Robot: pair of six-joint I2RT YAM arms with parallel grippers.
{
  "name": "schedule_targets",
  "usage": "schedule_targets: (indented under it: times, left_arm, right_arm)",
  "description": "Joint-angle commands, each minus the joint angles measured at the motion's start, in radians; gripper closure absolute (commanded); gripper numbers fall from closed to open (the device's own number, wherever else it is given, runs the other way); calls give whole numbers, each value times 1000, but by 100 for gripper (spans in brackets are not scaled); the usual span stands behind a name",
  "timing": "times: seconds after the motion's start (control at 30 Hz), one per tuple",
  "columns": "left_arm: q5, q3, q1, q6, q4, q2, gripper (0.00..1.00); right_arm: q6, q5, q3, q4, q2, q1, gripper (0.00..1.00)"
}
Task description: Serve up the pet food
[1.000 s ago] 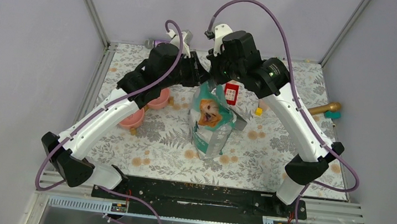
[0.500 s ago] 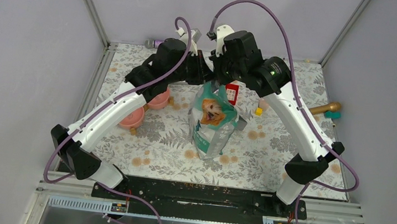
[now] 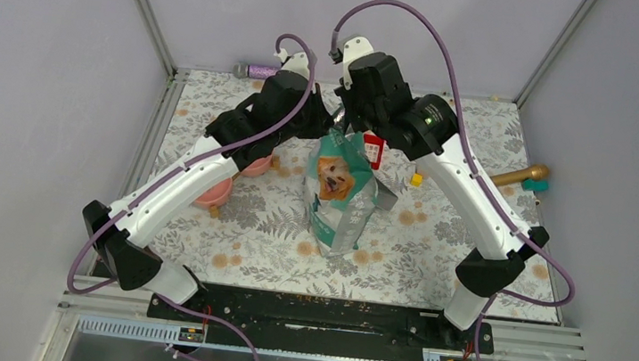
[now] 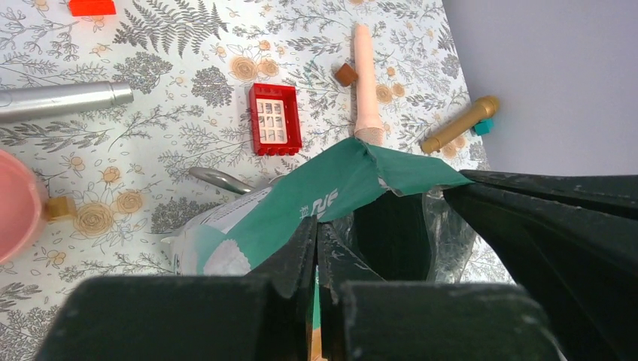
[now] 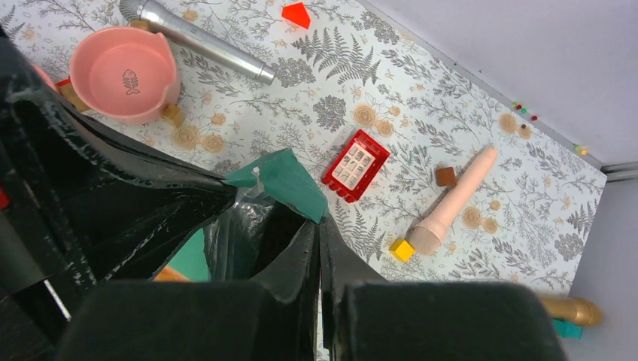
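Note:
A teal dog-picture bag (image 3: 341,199) stands upright mid-mat. My left gripper (image 4: 316,226) is shut on the left side of its top edge (image 4: 338,184). On the opposite side of the mouth, my right gripper (image 5: 317,222) is shut on the teal rim (image 5: 282,177). The two grippers (image 3: 322,134) (image 3: 353,136) meet above the bag. The mouth gapes between them, dark and lined with clear film. The pet food is hidden inside. Two pink bowls (image 3: 254,167) (image 3: 212,192) sit left of the bag; one bowl (image 5: 124,71) shows a fish mark and is empty.
Behind the bag lie a red window brick (image 4: 274,119), a silver microphone (image 5: 195,41), a peach microphone (image 5: 451,203), a yellow cube (image 5: 402,250) and a brown cube (image 5: 445,176). A gold microphone (image 3: 522,176) rests at the right wall, and a purple tube (image 3: 258,71) at the back.
My left gripper has closed onto the bag's top edge, and its wrist has shifted slightly to the right. The right gripper has kept its grip and turned slightly. The bag stands a little straighter.

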Motion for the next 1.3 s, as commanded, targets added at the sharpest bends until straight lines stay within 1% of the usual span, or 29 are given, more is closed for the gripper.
schedule_targets:
  times: [0.0, 0.13, 0.27, 0.3, 0.33, 0.4, 0.47, 0.53, 0.6, 0.67, 0.8, 0.87, 0.9, 0.93, 0.97, 1.0, 1.03, 1.1, 1.13, 1.17, 1.27]
  left_arm:
    - [-171, -7, 32, 64, -142, -20, 100]
    - [-123, -16, 32, 59, -121, -67, 100]
    - [-39, -20, 32, 65, -92, -108, 100]
    - [-16, -19, 31, 66, -84, -115, 100]
    - [3, -23, 31, 70, -74, -121, 100]
    - [33, -26, 31, 73, -61, -125, 100]
    - [48, -23, 32, 70, -60, -124, 100]
    - [50, -23, 31, 65, -60, -123, 100]
    - [46, -21, 31, 61, -60, -122, 100]
    - [46, -20, 31, 58, -58, -122, 100]
    - [42, -19, 32, 51, -50, -125, 100]
    - [39, -17, 31, 46, -46, -124, 100]
    - [36, -14, 31, 46, -47, -122, 100]
    - [36, -11, 32, 44, -47, -120, 100]
    - [37, -7, 32, 42, -50, -116, 100]
    - [39, -1, 32, 37, -54, -112, 100]
    - [42, 5, 32, 36, -59, -107, 97]
    - [60, 21, 32, 30, -69, -97, 72]
    - [78, 26, 32, 28, -68, -92, 62]
    - [90, 31, 31, 24, -67, -88, 55]
    - [97, 44, 32, 21, -67, -77, 46]
  right_arm:
    - [-42, 100, 14, -17, -31, -9, 100]
    - [-28, 25, 23, -26, -40, -9, 100]
    - [12, -68, 27, -25, -45, -9, 100]
    - [24, -94, 28, -26, -44, -9, 98]
    - [36, -115, 29, -26, -40, -9, 91]
    - [51, -141, 34, -26, -24, -9, 73]
    - [82, -136, 47, -35, 0, -9, 63]
    - [100, -105, 75, -53, 29, -9, 59]
    - [120, -87, 114, -85, 63, -9, 57]
    - [141, -106, 135, -111, 85, -9, 56]
    - [179, -160, 119, -130, 105, -8, 55]
    - [187, -184, 96, -130, 109, -9, 56]
    - [195, -174, 86, -131, 109, -9, 60]
    - [201, -164, 79, -129, 109, -9, 71]
    - [209, -152, 76, -129, 106, -8, 83]
    - [211, -149, 73, -126, 101, -9, 100]
    - [213, -155, 69, -119, 92, -9, 100]
    - [220, -184, 53, -96, 70, -7, 100]
    - [224, -202, 42, -84, 58, -7, 100]
    - [226, -224, 27, -73, 48, -7, 100]
    - [240, -275, 8, -55, 25, -8, 100]
